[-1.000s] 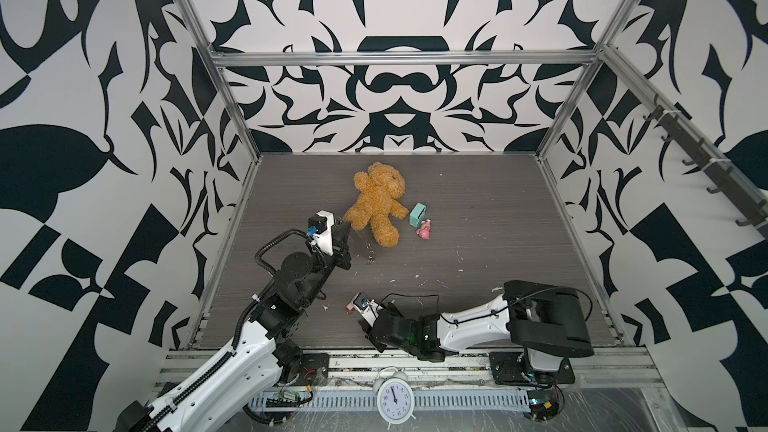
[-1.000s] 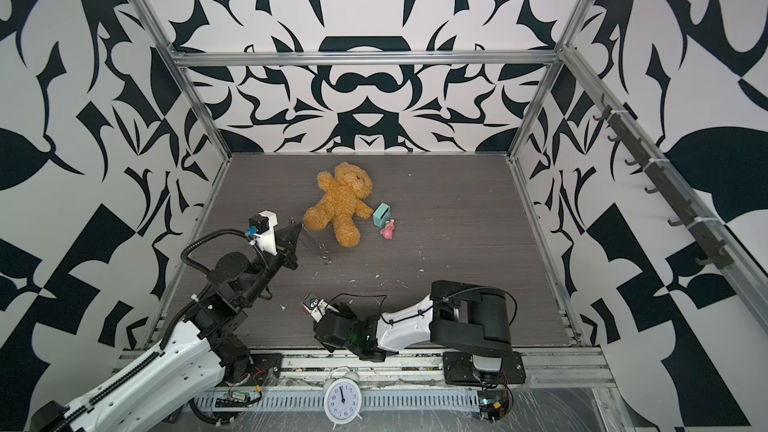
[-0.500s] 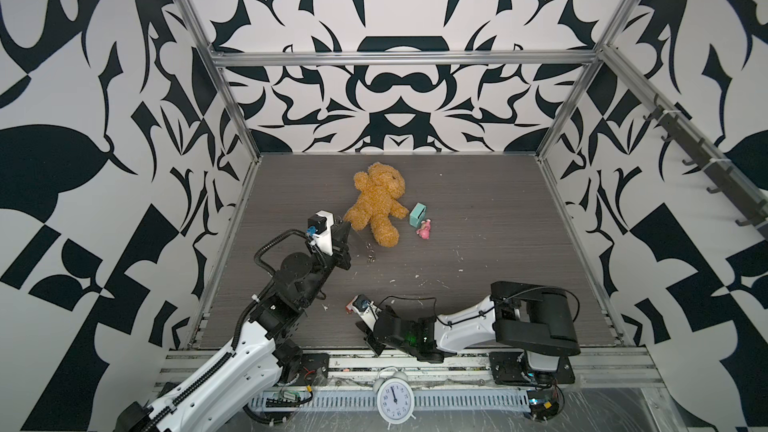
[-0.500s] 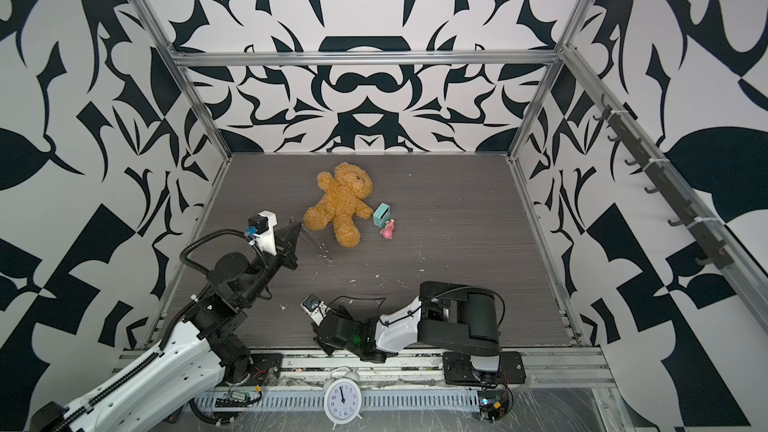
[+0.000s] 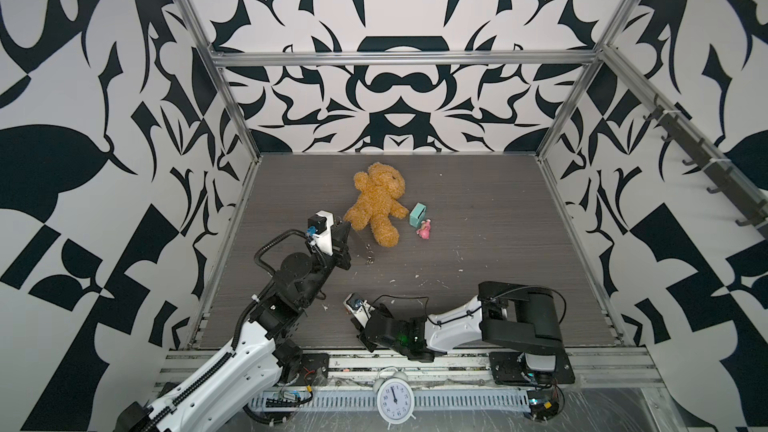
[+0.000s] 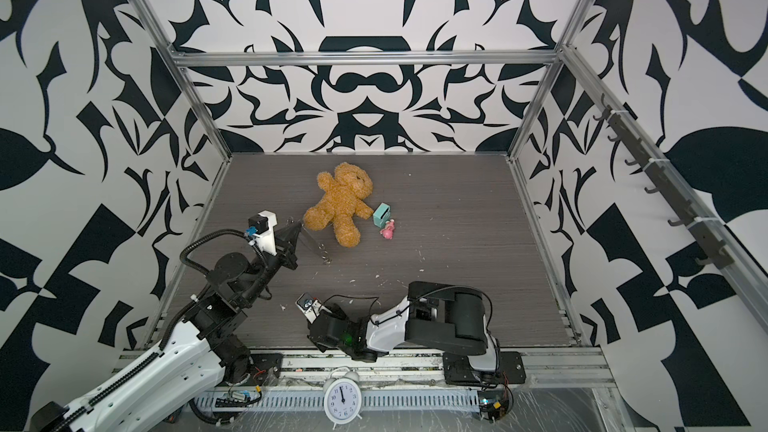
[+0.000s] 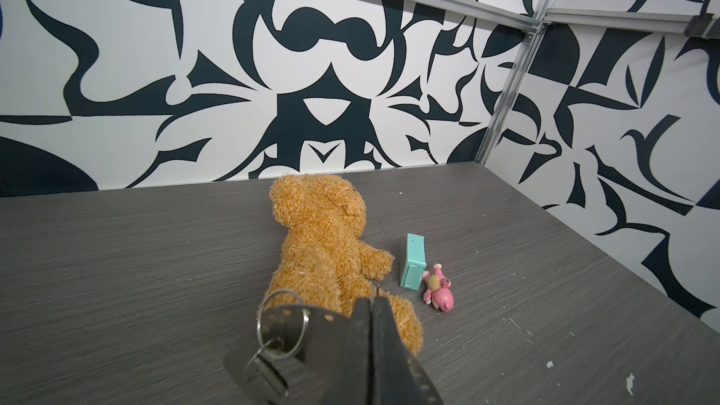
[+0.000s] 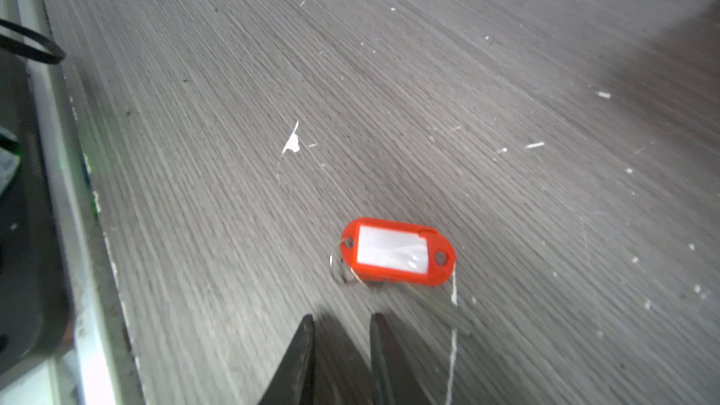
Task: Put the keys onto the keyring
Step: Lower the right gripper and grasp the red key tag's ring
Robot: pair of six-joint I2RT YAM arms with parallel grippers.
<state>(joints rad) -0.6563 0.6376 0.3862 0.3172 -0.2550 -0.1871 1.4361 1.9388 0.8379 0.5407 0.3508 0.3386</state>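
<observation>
Entry: tag on the table, keyring aloft on my left.
My left gripper is pressed shut on the strap, with the keyring dangling just beside its jaws, near the teddy. My right gripper is slightly spread and empty, low over the table, with the tag flat just ahead of its fingertips. Risks, as I judge them: closing fingers may shove the flat tag ahead or scrape the table instead of lifting it, and the loose strap may swing and spoil threading. Against a second ago: the right elbow has swung toward the left arm, its gripper barely moved, and the left arm is unchanged.
</observation>
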